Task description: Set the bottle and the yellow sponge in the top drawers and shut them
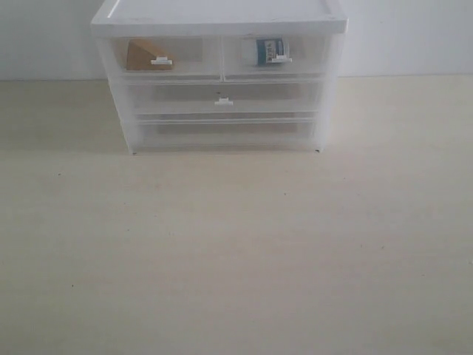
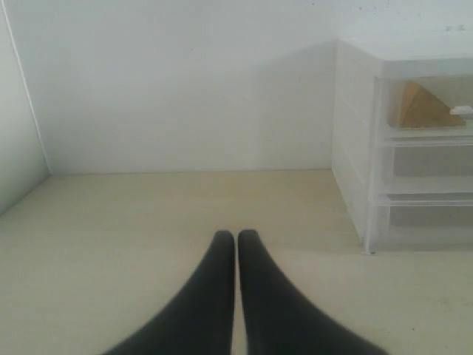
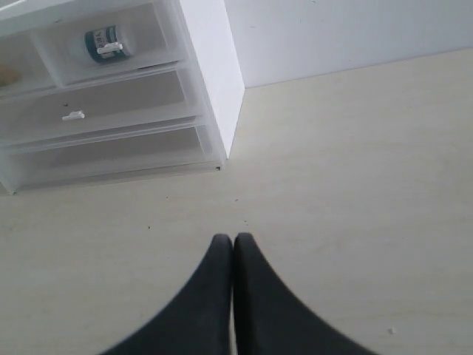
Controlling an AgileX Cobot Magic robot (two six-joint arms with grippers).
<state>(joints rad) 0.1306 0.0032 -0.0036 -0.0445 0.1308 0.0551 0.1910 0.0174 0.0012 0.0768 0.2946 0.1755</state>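
Observation:
The yellow sponge [image 1: 142,55] lies inside the top left drawer [image 1: 166,55], which is pushed in; the left wrist view shows the sponge [image 2: 421,107] through the drawer front. The bottle [image 1: 267,50] lies inside the top right drawer [image 1: 275,53], also pushed in; the right wrist view shows the bottle [image 3: 100,43] there too. My left gripper [image 2: 236,235] is shut and holds nothing, over bare table well short of the drawer unit. My right gripper [image 3: 233,238] is shut too, with nothing in it, away from the unit. Neither gripper shows in the exterior view.
The white drawer unit [image 1: 219,22] stands at the back of the pale table [image 1: 236,251] against a white wall. Below the top drawers sit two full-width drawers, the upper one [image 1: 224,96] with a small handle. A side wall [image 2: 15,133] stands beside the left arm.

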